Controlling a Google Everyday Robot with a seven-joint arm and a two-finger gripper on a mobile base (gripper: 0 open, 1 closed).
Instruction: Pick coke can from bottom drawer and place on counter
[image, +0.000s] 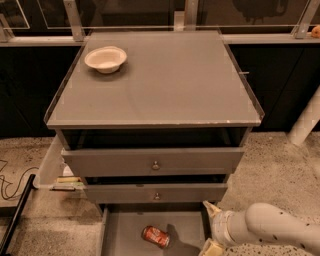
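Progress on the task looks early, with nothing picked up yet. Nearest the camera, at the lower right, the robot's white arm (272, 229) reaches in from the right, and its gripper (206, 228) sits at the right-hand wall of the bottom drawer (122, 231), with its two cream fingers spread apart and nothing between them. The coke can (155, 236) lies on its side on the drawer floor, about midway across and to the left of the gripper, clearly apart from it and with the arm's shadow to its right. The bottom drawer itself stands pulled out, so the opening step needs no further work. Left to do, by my reckoning, is the whole of the handling: bring the spread fingers over the can, close on it, lift it out past the drawer fronts above, and set it down on top. Above the bottom drawer, the middle drawer (157, 192) and the top drawer (155, 161) both jut out a little, each with a small round knob, which may crowd the lift. Farther back, the counter (170, 90) offers broad grey room for the can, holding only a white bowl (105, 58) near its far left corner.
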